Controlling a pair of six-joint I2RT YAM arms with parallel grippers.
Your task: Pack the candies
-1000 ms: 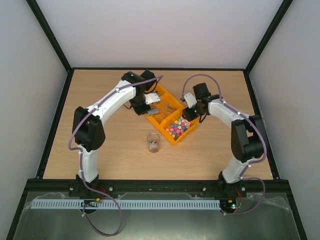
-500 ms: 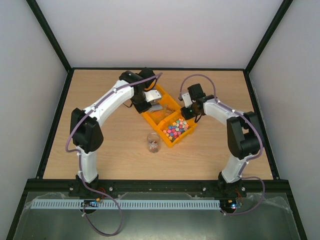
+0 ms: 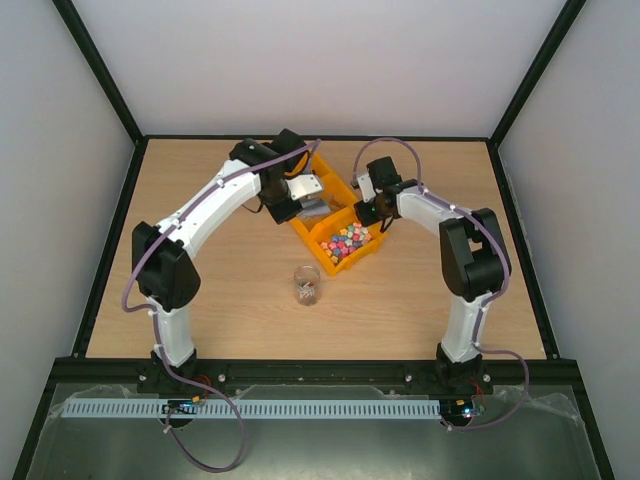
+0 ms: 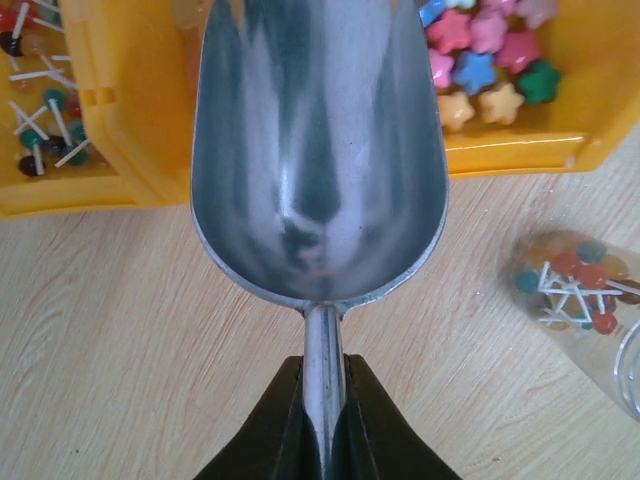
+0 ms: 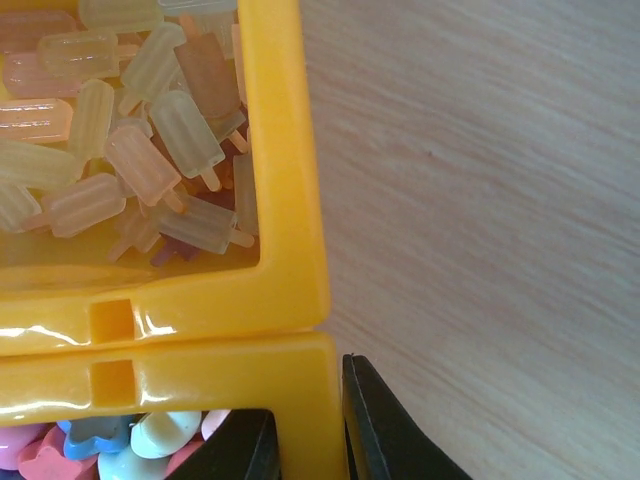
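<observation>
Top view, candies lay heaped in the yellow bin, clear jar nearby, left wrist, left gripper clamped tight on the metal scoop handle, right wrist, right gripper pinched narrowly on the bin's corner wall.

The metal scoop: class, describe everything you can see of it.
The metal scoop is shiny silver, with a deep rounded bowl narrowing to a thin round handle. The bowl is empty and shows only reflections. The left gripper is shut on the handle. The bowl points toward the yellow bin, and its front edge overlaps the bin's wall. Whether they touch is unclear.
</observation>
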